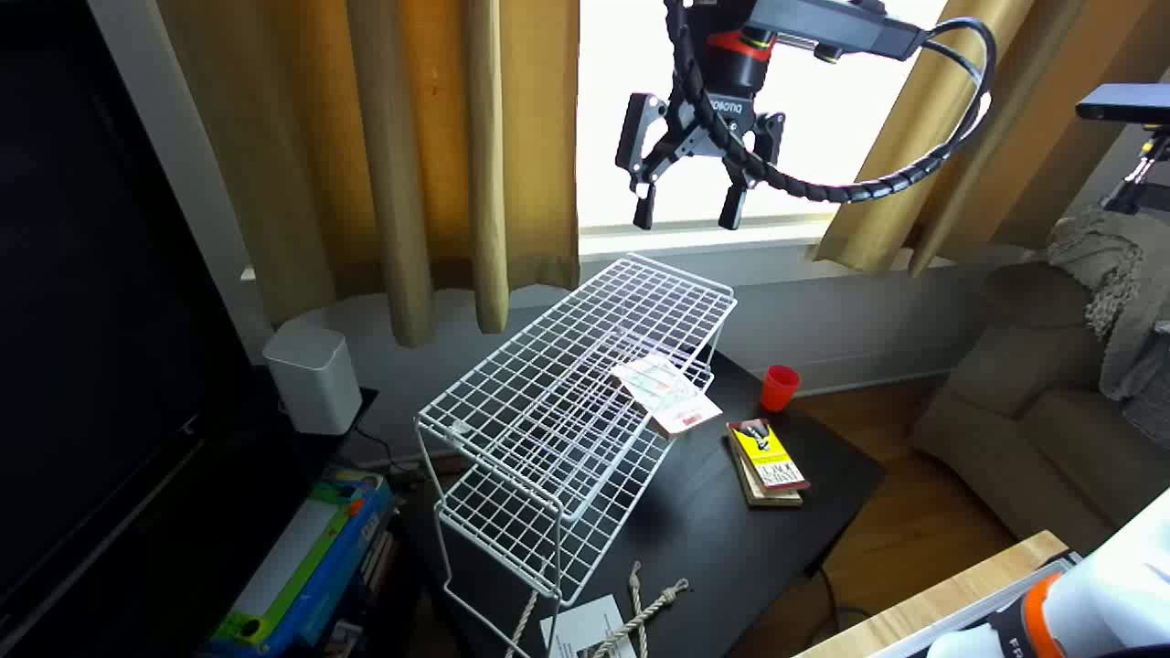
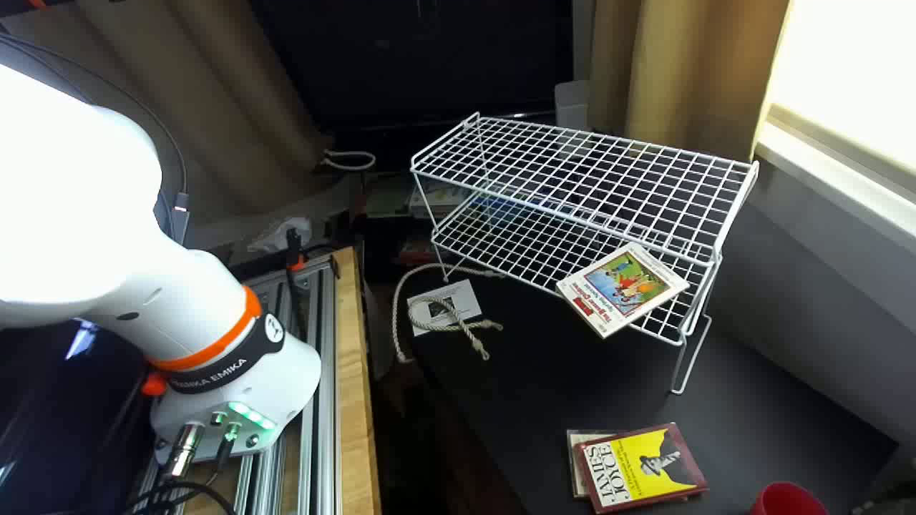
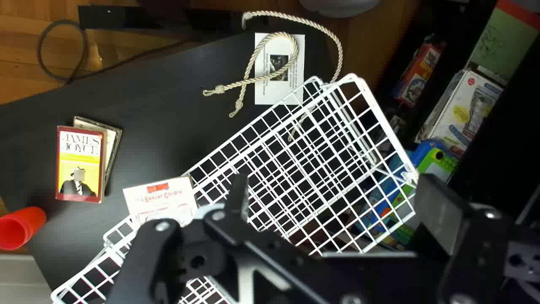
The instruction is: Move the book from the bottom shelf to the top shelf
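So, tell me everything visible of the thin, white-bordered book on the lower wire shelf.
The thin, white-bordered, papery-looking book shows a green, red and yellow picture and a reddish title, apparently The Boxcar Children. It lies closed, cover up and askew on the lower white wire-grid shelf, the only contact visible, one end jutting past its long edge. The open black end effector is apart from it.

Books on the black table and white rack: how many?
3: white picture book on the lower wire shelf; on the table, yellow paperback atop a beige book, perhaps hiding more.
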Controlling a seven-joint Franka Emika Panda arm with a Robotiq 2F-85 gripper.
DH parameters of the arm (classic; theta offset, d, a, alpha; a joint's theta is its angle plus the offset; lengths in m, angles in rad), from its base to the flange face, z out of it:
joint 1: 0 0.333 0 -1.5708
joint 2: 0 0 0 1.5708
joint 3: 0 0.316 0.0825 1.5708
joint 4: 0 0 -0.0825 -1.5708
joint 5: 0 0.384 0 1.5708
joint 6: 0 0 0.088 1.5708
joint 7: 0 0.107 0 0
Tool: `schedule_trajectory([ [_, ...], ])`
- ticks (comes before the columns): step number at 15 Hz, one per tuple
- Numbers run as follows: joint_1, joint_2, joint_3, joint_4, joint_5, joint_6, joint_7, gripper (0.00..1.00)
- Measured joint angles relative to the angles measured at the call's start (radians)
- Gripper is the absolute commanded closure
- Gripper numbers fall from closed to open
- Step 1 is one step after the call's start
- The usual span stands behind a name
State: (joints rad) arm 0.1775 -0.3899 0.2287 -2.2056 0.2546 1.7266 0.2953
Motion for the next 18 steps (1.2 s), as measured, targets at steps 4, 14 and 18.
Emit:
schedule_trajectory([
  [4, 0.000, 0.000, 0.000, 0.002, 0.000, 0.000, 0.000, 0.00],
  [14, -0.113, -0.001, -0.205, -0.183, 0.148, 0.016, -0.110, 0.00],
  [18, -0.188, -0.007, -0.298, -0.330, 0.197, 0.205, -0.270, 0.00],
])
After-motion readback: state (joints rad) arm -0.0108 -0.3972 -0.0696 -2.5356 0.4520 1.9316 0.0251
